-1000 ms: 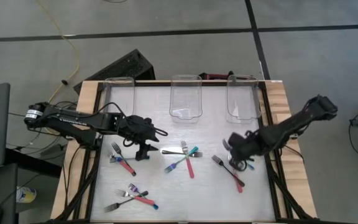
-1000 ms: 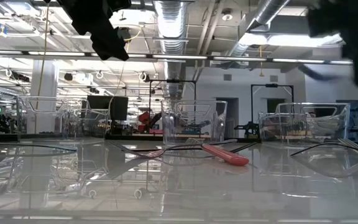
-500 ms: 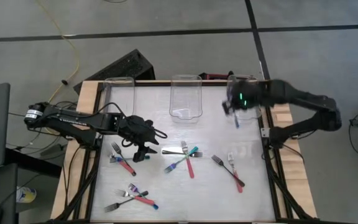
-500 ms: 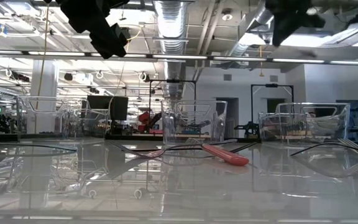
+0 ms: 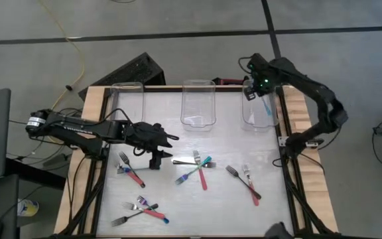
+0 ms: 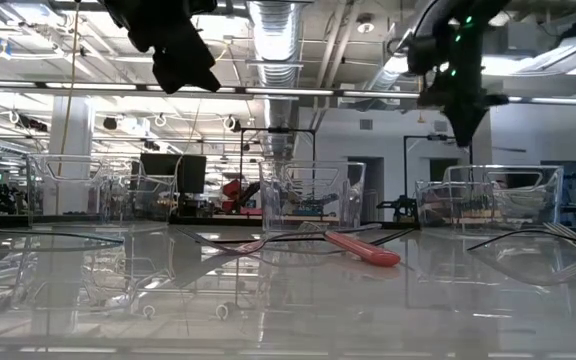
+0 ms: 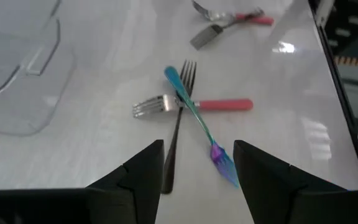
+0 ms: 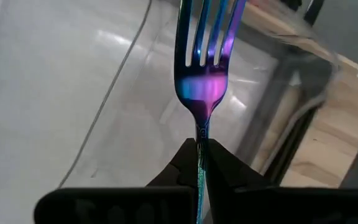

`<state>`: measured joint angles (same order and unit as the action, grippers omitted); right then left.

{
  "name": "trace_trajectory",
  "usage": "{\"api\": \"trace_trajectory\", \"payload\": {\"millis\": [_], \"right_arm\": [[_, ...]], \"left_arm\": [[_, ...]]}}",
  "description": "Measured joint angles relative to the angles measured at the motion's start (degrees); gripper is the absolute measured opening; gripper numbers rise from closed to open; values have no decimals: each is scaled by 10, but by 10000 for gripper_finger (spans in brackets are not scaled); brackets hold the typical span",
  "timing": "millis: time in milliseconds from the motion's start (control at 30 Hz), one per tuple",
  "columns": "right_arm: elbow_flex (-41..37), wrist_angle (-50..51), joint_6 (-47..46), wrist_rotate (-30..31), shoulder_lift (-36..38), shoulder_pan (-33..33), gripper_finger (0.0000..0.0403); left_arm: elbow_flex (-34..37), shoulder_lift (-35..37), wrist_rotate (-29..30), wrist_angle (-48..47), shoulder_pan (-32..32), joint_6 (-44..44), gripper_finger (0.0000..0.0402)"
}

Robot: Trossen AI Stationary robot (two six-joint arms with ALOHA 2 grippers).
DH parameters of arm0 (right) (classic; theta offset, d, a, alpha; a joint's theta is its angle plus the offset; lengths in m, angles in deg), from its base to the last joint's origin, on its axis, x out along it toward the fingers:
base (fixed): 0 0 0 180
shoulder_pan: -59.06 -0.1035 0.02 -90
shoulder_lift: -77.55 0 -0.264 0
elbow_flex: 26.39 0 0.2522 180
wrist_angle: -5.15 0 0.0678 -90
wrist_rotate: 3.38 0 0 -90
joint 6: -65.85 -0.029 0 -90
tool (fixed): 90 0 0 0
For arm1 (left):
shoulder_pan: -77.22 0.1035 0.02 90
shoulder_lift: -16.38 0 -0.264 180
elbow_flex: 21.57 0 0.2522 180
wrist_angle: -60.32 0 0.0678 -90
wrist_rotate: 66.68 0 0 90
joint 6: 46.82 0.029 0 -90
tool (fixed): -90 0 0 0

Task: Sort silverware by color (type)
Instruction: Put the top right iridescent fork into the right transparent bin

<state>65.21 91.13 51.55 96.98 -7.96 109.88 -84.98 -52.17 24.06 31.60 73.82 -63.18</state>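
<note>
The right hand is clamping an iridescent blue-purple metal fork over the right clear plastic bin; the left hand is hovering with fingers apart, empty.

Iridescent blue-purple fork

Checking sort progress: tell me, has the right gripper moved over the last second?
Yes. In the high view the right gripper, shut on a blue fork, went from the table's right-middle up to the rightmost bin.
</note>
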Motion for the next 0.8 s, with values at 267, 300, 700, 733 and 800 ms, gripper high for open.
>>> {"api": "trace_trajectory", "payload": {"millis": [267, 300, 700, 733, 800], "right_arm": [[0, -18, 33, 0, -94, -1, 32], [0, -21, 33, 0, -103, 0, 32], [-4, -56, 24, -11, -139, 20, 57], [-4, -55, 24, -11, -135, 20, 66], [-4, -50, 24, -11, -127, 20, 88]], "left_arm": [[0, 0, 16, 0, 0, -58, 178], [0, 0, 16, 0, 0, -64, 178], [0, 0, 11, -1, -9, -113, 178], [0, 0, 11, -1, -11, -113, 178], [0, 0, 12, -1, -11, -113, 178]]}}
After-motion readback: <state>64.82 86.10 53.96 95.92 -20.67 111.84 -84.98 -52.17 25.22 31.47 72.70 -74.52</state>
